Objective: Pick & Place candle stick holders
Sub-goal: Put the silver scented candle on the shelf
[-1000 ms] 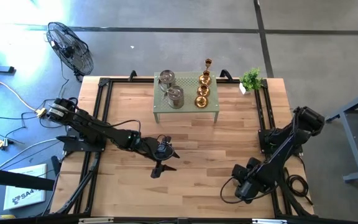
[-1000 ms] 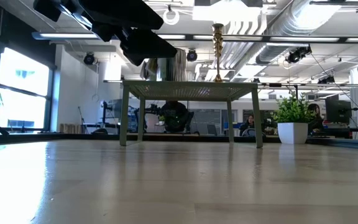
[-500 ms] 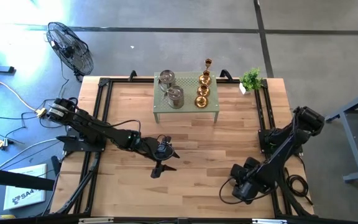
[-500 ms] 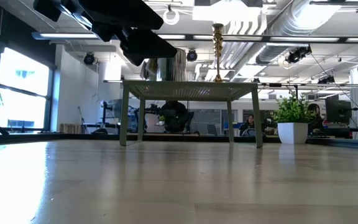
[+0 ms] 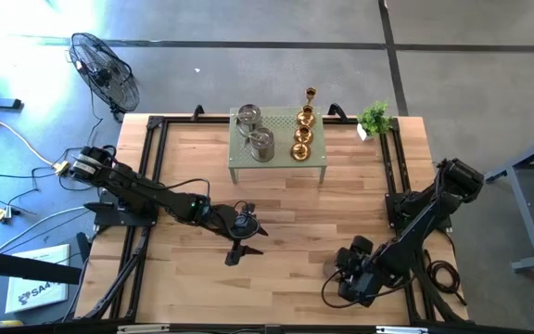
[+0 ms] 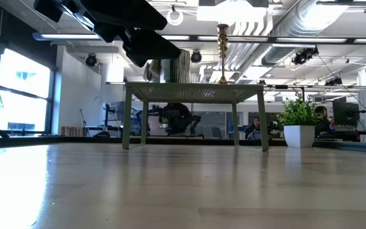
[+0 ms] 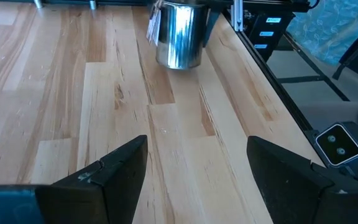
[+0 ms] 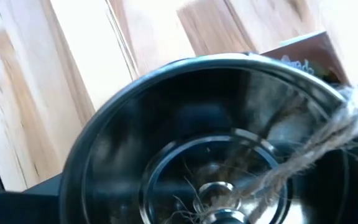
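Holding a silver candle stick holder (image 8: 210, 143), right fingers (image 5: 352, 278) hover; left fingers (image 7: 191, 168) spread empty.

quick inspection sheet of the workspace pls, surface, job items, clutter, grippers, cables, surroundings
surface: wooden table, bare planks, nothing spilled seen
job's things: two silver holders and a row of gold holders on the green stand; another silver holder held in the right gripper above the table
clutter: potted plant at the far right corner
grippers: left gripper open, empty, mid table; right gripper near the front right, looking down into a silver holder
cables: loose floor cables on the left
surroundings: fan on the floor
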### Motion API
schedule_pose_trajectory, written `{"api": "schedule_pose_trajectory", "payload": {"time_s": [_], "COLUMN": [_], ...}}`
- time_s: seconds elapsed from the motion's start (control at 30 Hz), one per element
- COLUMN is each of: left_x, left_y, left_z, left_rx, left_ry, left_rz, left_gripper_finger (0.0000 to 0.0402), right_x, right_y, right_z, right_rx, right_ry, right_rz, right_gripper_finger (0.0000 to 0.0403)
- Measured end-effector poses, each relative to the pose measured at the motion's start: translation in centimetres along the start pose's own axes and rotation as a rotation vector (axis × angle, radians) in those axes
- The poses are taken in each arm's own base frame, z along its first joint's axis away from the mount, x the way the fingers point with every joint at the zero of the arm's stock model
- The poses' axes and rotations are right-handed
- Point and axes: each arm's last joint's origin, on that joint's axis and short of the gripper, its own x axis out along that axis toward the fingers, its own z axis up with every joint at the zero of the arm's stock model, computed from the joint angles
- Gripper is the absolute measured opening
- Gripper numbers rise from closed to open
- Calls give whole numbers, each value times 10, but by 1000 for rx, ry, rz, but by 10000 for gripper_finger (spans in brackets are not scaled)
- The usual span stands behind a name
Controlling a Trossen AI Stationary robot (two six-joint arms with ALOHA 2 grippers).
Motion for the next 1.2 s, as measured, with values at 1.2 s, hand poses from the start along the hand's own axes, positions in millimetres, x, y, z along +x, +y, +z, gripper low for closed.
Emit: {"api": "schedule_pose_trajectory", "payload": {"time_s": [1.2], "left_x": [-11], "left_y": [-58], "left_z": [-8], "left_rx": [333], "left_ry": [-83], "left_rz": [463], "left_gripper_finger": [380], "right_x": [3], "right_y": [4], "right_z": [15], "right_rx": [-24], "right_ry": [-84], "right_rz": [51], "right_gripper_finger": [342]}}
